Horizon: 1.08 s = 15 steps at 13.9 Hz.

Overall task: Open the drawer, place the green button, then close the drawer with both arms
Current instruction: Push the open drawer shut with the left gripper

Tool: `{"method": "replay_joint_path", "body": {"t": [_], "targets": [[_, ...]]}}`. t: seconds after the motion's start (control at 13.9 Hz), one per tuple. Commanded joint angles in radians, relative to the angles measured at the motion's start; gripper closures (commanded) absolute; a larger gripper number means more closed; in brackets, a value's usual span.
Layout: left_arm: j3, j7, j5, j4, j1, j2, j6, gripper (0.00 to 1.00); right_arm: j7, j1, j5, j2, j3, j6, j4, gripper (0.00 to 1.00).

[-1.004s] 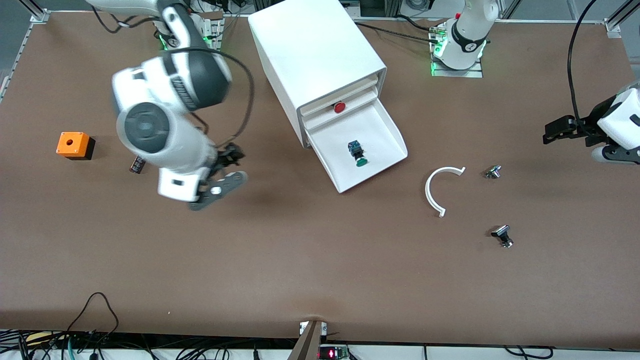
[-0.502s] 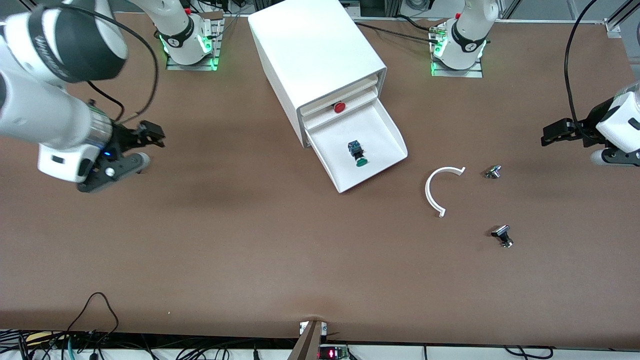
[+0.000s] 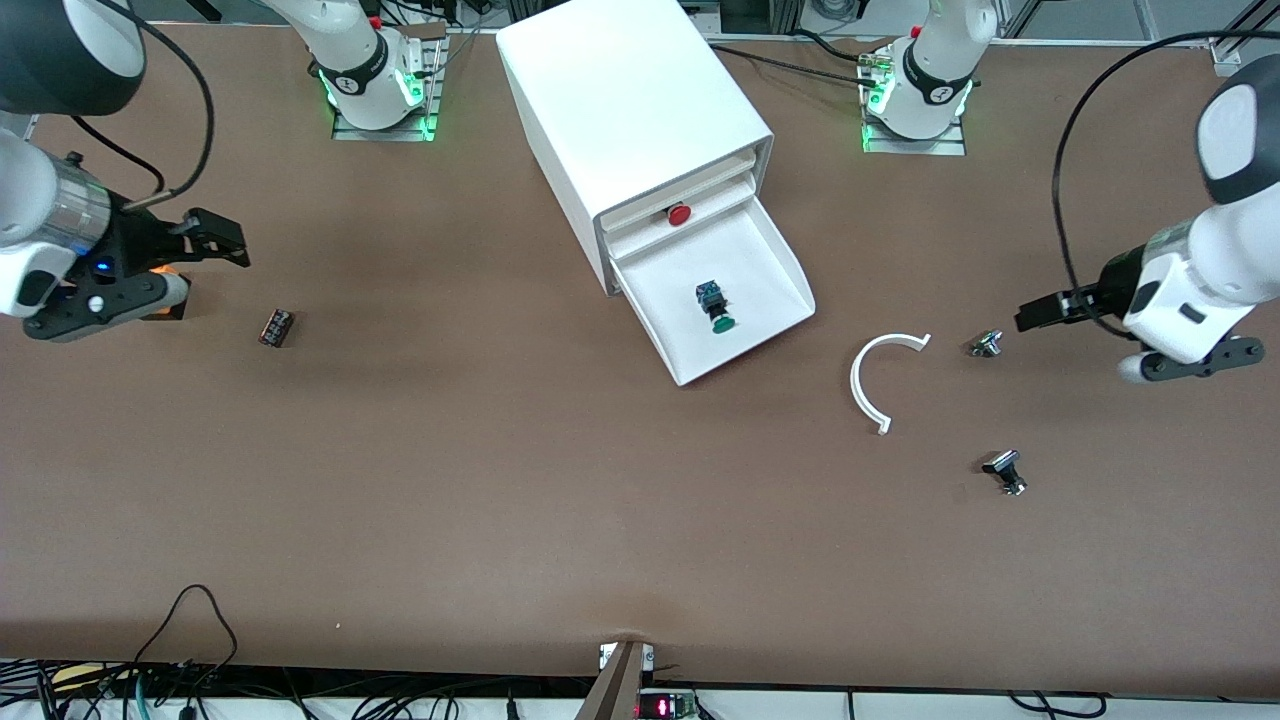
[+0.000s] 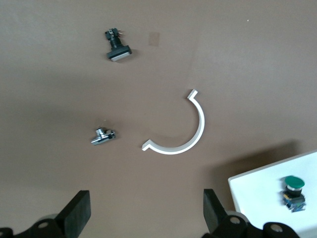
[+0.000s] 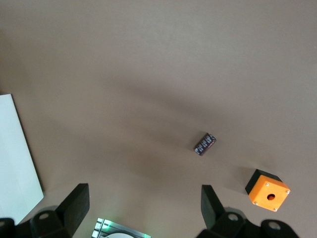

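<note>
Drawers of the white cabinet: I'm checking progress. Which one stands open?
The bottom drawer, the wide knobless tray, is pulled out with the button in it. The middle drawer, with its red knob, is shut.

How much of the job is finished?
The drawer is already open, and the button lies inside it. Both hands are open and hold nothing: the left hand above the small silver parts, the right hand over the orange box. Only closing is left.

orange box, dark cylinder, white arc, two silver-black parts
</note>
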Motion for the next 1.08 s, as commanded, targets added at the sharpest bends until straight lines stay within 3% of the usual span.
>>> {"method": "replay_joint_path", "body": {"t": [0.0, 0.36, 0.65, 1.0], "targets": [[0.000, -0.025, -0.016, 0.004, -0.004, -0.004, 0.008, 0.00, 0.002, 0.002, -0.009, -0.019, -0.029, 0.017, -0.035, 0.00], [-0.033, -0.164, -0.016, 0.000, -0.044, 0.028, 0.069, 0.00, 0.083, -0.001, -0.017, -0.005, -0.043, 0.008, -0.016, 0.00], [-0.035, -0.378, -0.016, -0.005, -0.150, 0.111, 0.133, 0.00, 0.304, -0.001, -0.009, -0.010, -0.068, 0.005, -0.003, 0.00], [-0.033, -0.657, -0.001, -0.036, -0.317, 0.235, 0.322, 0.00, 0.401, 0.002, -0.017, -0.008, -0.115, -0.011, 0.020, 0.00]]}}
